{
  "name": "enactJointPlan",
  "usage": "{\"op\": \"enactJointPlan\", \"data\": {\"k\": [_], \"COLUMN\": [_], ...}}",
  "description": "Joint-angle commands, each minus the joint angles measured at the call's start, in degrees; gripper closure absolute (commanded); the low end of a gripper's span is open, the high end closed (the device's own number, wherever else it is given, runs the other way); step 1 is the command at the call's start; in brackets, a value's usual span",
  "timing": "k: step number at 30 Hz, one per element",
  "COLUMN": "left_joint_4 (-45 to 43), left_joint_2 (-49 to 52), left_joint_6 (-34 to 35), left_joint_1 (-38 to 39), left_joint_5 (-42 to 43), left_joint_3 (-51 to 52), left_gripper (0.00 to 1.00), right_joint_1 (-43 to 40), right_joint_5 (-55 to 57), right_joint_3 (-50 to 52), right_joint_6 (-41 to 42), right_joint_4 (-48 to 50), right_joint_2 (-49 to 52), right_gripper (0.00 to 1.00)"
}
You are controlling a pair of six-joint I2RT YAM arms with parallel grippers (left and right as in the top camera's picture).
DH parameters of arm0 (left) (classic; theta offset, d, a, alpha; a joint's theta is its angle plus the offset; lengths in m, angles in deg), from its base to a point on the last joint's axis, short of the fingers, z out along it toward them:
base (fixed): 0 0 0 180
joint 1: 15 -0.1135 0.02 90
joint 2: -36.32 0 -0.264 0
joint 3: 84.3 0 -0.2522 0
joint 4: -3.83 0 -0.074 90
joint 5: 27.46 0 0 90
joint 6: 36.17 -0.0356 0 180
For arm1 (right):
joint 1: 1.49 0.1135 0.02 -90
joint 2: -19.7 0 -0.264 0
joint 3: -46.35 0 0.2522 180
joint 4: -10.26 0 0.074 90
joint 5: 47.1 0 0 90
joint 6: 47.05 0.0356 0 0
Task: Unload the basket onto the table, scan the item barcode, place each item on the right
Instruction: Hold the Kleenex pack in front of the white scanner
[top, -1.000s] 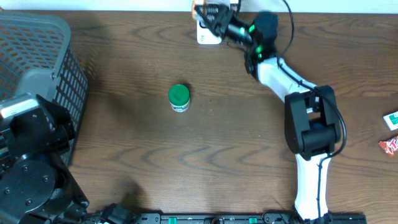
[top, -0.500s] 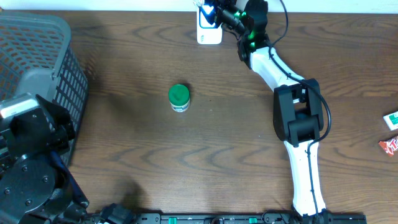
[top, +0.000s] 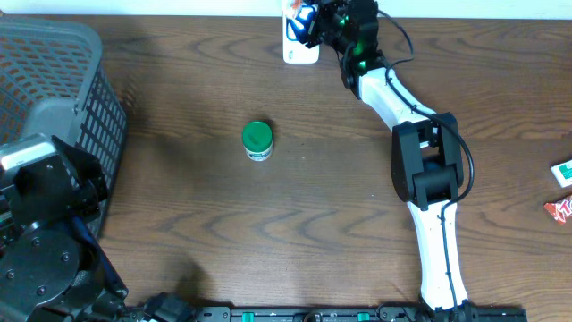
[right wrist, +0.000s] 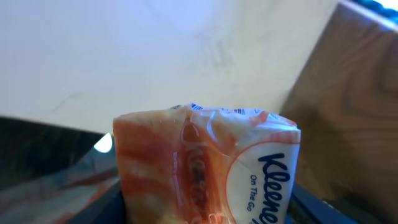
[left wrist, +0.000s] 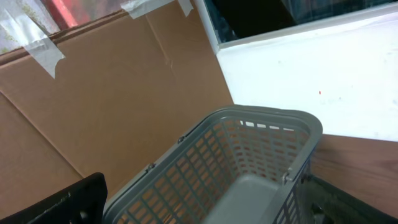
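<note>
One tissue pack (right wrist: 205, 168), clamped in the right gripper (top: 313, 18), is arriving over the far-edge scanner (top: 301, 54) for reading; left gripper (left wrist: 205, 208) gaping.

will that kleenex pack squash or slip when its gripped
Probably squashy: the tissue pack has a crumpled, puckered end. Its glossy film wrapper looks slippery, so it might slide. Likely light for its size, being pocket tissues.

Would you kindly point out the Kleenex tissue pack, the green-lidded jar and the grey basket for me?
Kleenex tissue pack (right wrist: 205, 168), right wrist view, on its orange-and-white wrapper front.
green-lidded jar (top: 257, 136), overhead view, centre of the green lid.
grey basket (left wrist: 273, 116), left wrist view, on its top rim.
</note>
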Motion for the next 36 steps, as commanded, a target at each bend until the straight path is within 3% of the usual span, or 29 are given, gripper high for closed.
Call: {"op": "enactJointPlan", "data": {"k": [1, 31, 36], "left_joint_4": [-0.2, -0.2, -0.2], "left_joint_2": [-0.2, -0.2, -0.2], "left_joint_6": [0.5, 0.5, 0.5], "left_joint_1": [-0.2, -0.2, -0.2], "left_joint_5": [-0.5, -0.5, -0.5], "left_joint_3": [0.0, 0.0, 0.0], "left_gripper": [0.02, 0.02, 0.02], "right_joint_1": [0.2, 2.5, 2.8], "right_joint_5": [2.8, 6.9, 4.8], "right_joint_3": [-1.1, -1.2, -1.2], "right_joint_6": [1.7, 1.7, 1.7], "right_joint_4": [0.3, -1.1, -3.1], "right_joint_2": [1.4, 6.9, 6.9], "right_gripper": [0.42, 0.45, 0.37]}}
